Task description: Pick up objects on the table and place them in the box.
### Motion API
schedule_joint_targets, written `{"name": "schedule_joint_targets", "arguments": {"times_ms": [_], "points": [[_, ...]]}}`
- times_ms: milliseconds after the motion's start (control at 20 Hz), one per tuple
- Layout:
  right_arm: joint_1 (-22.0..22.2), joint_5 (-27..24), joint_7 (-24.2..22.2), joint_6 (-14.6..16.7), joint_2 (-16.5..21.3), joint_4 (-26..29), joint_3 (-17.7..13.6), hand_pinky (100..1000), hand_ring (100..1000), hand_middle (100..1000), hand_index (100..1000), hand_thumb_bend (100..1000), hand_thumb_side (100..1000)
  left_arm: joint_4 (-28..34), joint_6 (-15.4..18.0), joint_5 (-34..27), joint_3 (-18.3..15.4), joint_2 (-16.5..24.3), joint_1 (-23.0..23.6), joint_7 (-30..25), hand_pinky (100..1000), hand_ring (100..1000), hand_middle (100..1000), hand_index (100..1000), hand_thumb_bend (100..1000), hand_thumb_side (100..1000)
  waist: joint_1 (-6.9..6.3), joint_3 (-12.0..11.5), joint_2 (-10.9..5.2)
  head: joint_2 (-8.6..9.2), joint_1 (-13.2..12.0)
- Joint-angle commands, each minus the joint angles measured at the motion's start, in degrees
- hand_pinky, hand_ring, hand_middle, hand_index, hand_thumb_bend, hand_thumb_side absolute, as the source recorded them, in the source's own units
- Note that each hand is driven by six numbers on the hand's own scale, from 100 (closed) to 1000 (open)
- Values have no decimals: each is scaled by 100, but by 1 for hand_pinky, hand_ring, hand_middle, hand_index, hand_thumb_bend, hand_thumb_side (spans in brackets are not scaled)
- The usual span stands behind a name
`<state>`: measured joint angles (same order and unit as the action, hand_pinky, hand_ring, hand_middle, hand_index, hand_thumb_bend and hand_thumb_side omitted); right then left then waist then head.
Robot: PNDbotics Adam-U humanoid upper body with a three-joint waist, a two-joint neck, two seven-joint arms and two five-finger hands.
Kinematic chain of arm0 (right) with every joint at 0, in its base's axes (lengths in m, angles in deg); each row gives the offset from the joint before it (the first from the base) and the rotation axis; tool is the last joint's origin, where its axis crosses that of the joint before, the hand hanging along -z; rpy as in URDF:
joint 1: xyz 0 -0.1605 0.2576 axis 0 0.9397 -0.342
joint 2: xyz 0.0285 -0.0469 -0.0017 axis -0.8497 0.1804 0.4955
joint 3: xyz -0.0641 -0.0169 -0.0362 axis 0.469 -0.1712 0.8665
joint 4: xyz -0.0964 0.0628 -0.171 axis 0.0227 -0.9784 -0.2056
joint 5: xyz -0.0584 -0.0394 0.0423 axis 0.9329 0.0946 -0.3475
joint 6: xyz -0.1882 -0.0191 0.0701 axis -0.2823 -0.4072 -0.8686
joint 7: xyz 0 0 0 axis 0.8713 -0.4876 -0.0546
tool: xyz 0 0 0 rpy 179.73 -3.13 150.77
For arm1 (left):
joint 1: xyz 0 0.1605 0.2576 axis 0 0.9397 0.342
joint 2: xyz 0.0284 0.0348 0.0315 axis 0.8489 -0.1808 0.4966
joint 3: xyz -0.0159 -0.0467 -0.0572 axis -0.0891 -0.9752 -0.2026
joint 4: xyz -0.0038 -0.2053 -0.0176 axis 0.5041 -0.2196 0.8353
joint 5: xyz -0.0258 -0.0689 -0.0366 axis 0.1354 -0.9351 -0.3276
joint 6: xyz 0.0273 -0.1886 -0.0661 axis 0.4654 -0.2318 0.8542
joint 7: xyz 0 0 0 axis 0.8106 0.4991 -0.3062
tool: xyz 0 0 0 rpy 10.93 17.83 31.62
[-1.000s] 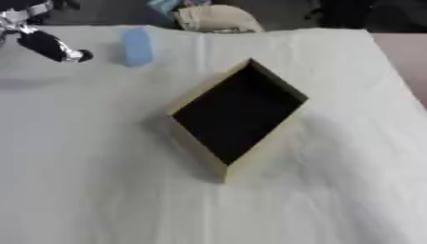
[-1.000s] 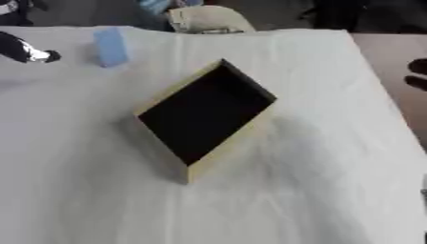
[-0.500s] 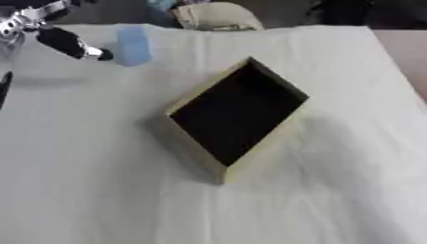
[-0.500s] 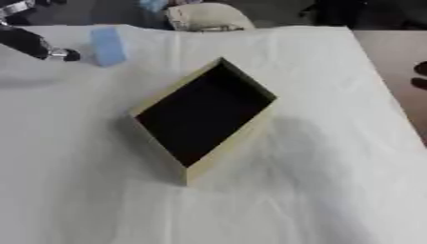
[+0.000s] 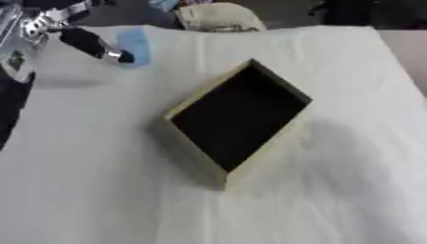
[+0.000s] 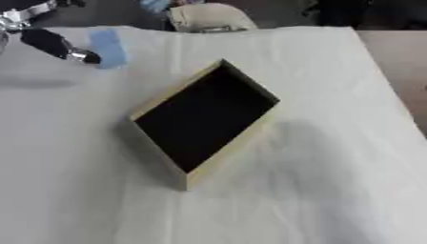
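Centrally, box (image 5: 238,119) sits askew on white cloth-covered table (image 5: 350,190), tan walls, dark interior, nothing visible inside. Left hand (image 5: 83,40) is up-left of box, one finger extended straight, tip touching or just beside light blue block (image 5: 136,44). Beige rounded obj. (image 5: 218,16) beyond far table edge.

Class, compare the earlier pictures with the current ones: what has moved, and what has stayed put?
The left robot hand has moved rightward to the light blue object, its fingertip now at the object's edge; no grasp is visible. The object and box have stayed put.
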<state>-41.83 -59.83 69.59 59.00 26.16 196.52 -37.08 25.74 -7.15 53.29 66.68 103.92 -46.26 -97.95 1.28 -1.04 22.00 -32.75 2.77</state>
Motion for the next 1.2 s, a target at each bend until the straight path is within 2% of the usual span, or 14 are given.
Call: {"name": "schedule_joint_targets", "arguments": {"times_ms": [50,300,650,1200], "points": [[-77,-41,-15,13,93,117,-28,724,733,612,766,100,1000,0,-203,119,-97,63,-185,-109,938,980,974,963,807,582,-8,26,-79,116,-84],[-125,-49,-4,9,82,117,-36,722,725,607,765,100,1000,-36,-482,28,-219,79,-195,-187,957,987,987,957,802,593,-30,52,0,183,-119],[-263,-79,-24,27,97,117,-16,721,718,601,762,100,1000,-8,-762,-182,-352,254,-249,-138,958,984,990,948,789,604,-55,156,179,374,-294],[-329,-68,27,29,43,117,-39,718,711,594,757,100,1000,-3,-867,-661,-398,371,-348,-349,958,978,994,933,750,613,3,183,406,582,-450]]}}
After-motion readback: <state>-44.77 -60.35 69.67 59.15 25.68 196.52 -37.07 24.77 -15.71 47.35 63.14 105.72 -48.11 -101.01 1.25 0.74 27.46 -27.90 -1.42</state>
